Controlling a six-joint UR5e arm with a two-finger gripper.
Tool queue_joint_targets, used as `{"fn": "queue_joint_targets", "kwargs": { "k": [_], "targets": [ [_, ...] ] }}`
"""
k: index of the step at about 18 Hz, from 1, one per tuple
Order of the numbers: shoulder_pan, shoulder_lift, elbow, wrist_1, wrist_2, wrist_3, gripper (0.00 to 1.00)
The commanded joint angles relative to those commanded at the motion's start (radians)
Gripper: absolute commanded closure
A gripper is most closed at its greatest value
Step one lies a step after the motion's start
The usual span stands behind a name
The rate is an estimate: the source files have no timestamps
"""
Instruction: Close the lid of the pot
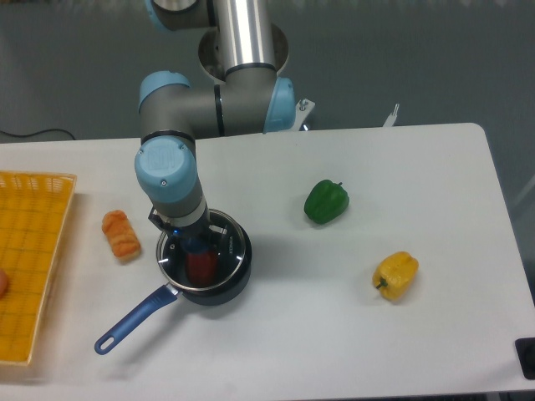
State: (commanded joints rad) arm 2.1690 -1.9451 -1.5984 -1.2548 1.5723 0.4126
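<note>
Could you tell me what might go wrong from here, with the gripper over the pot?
The lid looks slightly off-centre over the pot, so its rim could catch on the pot's edge instead of seating. A red object shows through the glass and may prop the lid up if it stands too tall. The gripper hides the knob, so the grip cannot be checked.

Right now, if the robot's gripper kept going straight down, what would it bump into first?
Probably the pot's rim, with the lid, which it seems to hold over the pot. Through the glass shows something red inside. How high the lid sits is unclear.
</note>
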Motion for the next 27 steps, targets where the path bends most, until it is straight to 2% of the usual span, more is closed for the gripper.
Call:
{"fn": "queue_joint_targets", "kwargs": {
  "k": [27],
  "targets": [
    [0.02,-0.005,0.003,0.006,0.009,0.009,0.4]
  ]
}}
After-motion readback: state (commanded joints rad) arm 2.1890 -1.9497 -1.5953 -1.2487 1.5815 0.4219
